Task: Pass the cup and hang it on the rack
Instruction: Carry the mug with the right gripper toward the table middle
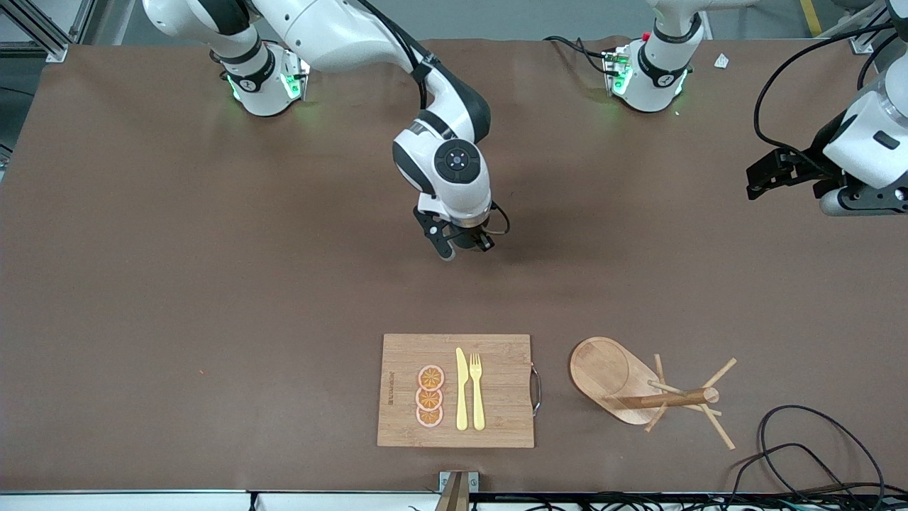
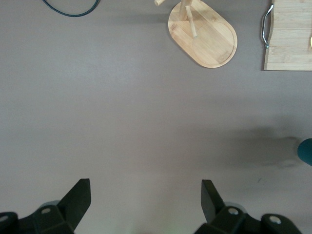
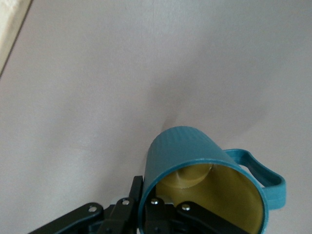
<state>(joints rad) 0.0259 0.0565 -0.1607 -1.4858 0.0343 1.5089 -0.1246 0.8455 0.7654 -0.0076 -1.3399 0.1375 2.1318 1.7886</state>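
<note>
My right gripper is low over the middle of the table and is shut on the cup. The cup is dark teal with a yellowish inside and a side handle. In the right wrist view the right gripper pinches the cup's rim, one finger outside and one inside. A sliver of the cup shows in the left wrist view. The wooden rack stands near the front camera, toward the left arm's end. My left gripper waits open and empty above that end; its fingers stand wide apart.
A bamboo cutting board with orange slices, a yellow knife and a yellow fork lies beside the rack, toward the right arm's end. Black cables loop at the table corner near the rack.
</note>
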